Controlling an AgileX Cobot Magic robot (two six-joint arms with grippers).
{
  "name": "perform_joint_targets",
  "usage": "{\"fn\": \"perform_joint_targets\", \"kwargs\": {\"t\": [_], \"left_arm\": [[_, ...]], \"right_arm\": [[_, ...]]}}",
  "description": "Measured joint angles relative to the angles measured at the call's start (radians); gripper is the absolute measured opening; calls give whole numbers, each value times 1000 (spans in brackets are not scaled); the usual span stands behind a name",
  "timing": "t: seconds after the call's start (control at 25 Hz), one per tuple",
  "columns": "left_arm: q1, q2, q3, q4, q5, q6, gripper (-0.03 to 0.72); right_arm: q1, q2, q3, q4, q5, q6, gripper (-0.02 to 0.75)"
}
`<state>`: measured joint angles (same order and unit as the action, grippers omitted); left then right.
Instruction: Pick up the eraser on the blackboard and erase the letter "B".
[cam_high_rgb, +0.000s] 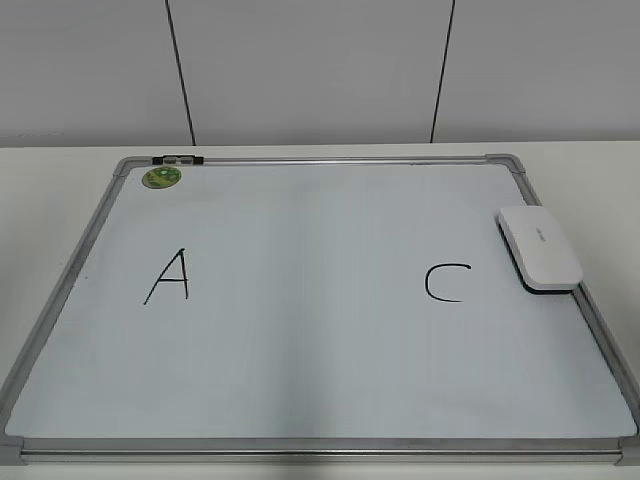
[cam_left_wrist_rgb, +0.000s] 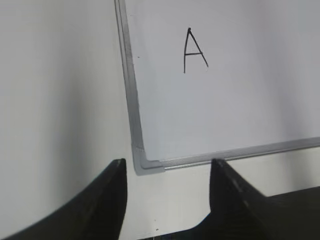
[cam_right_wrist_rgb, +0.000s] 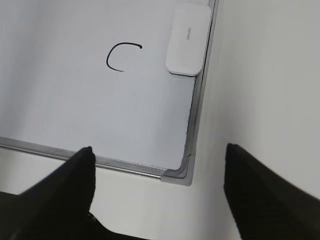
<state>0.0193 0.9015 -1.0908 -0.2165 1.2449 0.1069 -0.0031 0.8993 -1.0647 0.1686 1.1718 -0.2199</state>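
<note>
The blackboard (cam_high_rgb: 320, 380) is a white dry-erase board in a grey frame, flat on the table. It bears a black "A" (cam_high_rgb: 168, 276) on the left and a black "C" (cam_high_rgb: 446, 282) on the right; no letter "B" shows between them. The white eraser (cam_high_rgb: 539, 246) lies at the board's right edge, also in the right wrist view (cam_right_wrist_rgb: 187, 39). My left gripper (cam_left_wrist_rgb: 167, 165) is open and empty above the board's near left corner. My right gripper (cam_right_wrist_rgb: 157, 152) is open and empty above the near right corner (cam_right_wrist_rgb: 182, 175). Neither gripper shows in the exterior view.
A small round green magnet (cam_high_rgb: 161, 177) sits at the board's far left corner next to a black clip on the frame. White table surface (cam_high_rgb: 40, 200) surrounds the board. A panelled white wall stands behind.
</note>
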Motion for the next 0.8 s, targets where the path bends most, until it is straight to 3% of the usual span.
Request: {"fn": "perform_joint_targets", "kwargs": {"t": [0.32,0.8], "left_arm": [[-42,-152,244,-25,-40,-2,404],[-57,-269,448,32,-110,-2,387]], "right_arm": [[0,-291,244,-18,-10,11,593],[0,-490,524,-127,-30,118,592]]}}
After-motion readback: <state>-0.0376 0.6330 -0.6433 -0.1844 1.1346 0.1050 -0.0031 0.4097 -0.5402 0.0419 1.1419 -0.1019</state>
